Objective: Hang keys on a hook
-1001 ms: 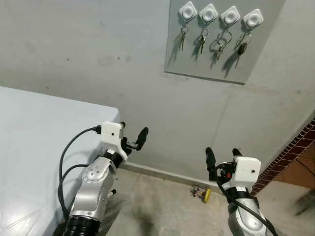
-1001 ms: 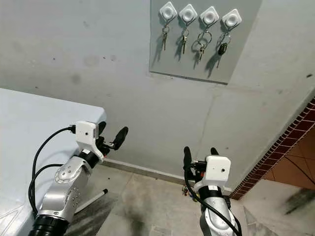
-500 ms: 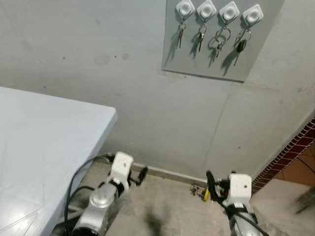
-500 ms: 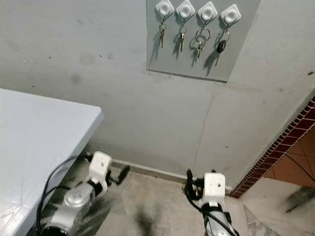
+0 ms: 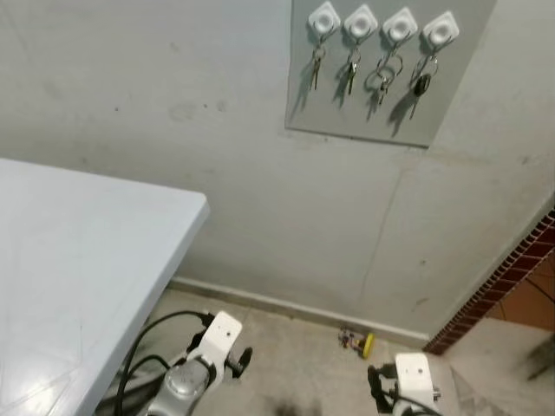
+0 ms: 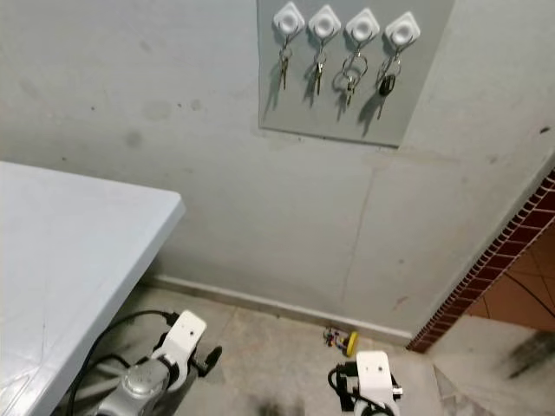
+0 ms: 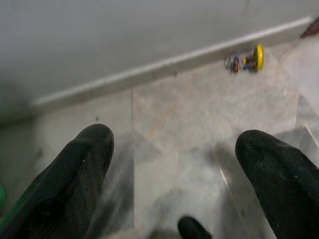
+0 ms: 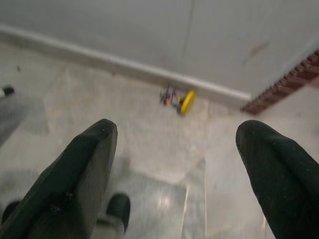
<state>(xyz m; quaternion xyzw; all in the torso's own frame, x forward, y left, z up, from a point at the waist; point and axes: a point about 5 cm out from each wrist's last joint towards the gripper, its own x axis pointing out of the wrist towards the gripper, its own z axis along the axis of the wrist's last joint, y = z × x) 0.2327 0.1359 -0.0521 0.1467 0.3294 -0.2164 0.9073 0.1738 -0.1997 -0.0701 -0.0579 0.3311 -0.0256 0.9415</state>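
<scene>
The left arm and right arm are cut off by the lower edge of the head views, fingertips barely seen. The keys on the hooks are too small for their teeth to be made out. The small colourful item by the skirting is blurred and cannot be identified. The table is cropped at the left.

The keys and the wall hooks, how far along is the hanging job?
Done: all four white diamond-shaped wall hooks carry metal keys. In hand: nothing; the left end effector and right end effector are open and empty, low over the floor. Left: nothing.
</scene>
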